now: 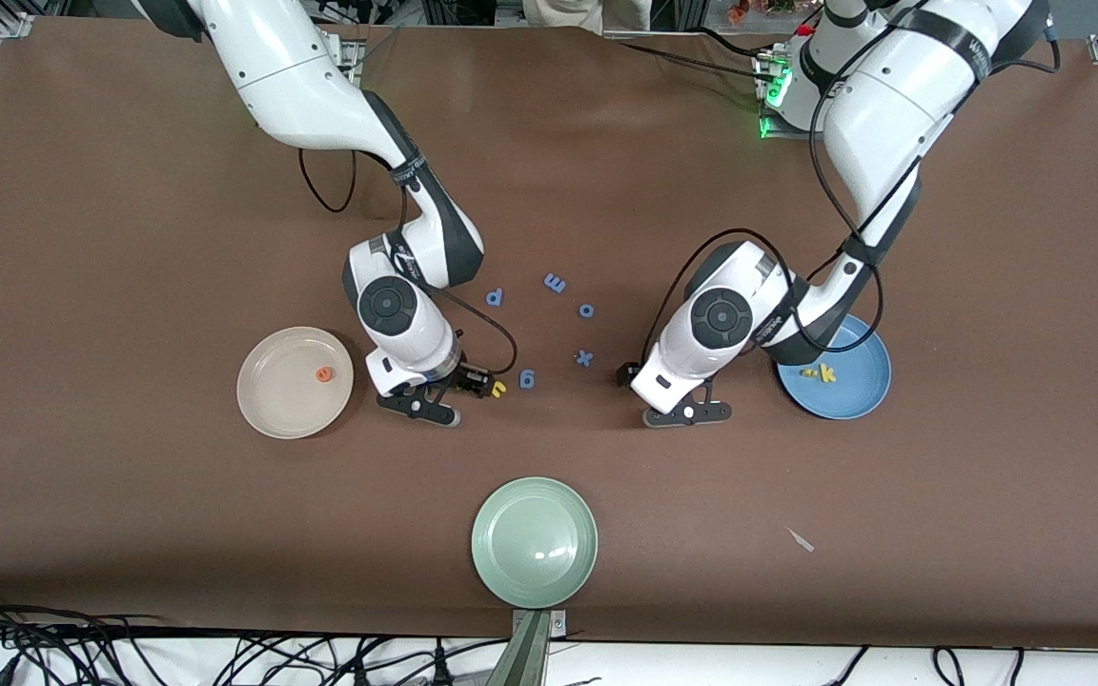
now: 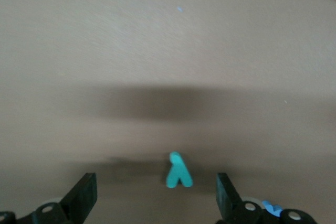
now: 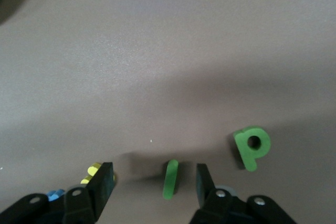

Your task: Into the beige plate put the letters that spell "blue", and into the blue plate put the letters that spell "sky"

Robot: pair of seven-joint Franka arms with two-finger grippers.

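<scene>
On the brown table (image 1: 130, 191), the right gripper (image 3: 152, 182) is straddling the green l (image 3: 170, 178) with fingers apart, the b (image 3: 252, 147) beside it; the front view is hiding both. The left gripper (image 2: 156, 195) is hanging spread around the teal y (image 2: 178, 171). The beige plate (image 1: 268, 405) is holding the e (image 1: 323, 374), the blue plate (image 1: 859, 386) the k (image 1: 827, 373).

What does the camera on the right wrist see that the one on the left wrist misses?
Only the right wrist view shows the thin green l between the right gripper fingers, the dark green b beside it, and a bit of the yellow u. Only the left wrist view shows the teal y between the open left gripper fingers. Both show the brown table.
</scene>
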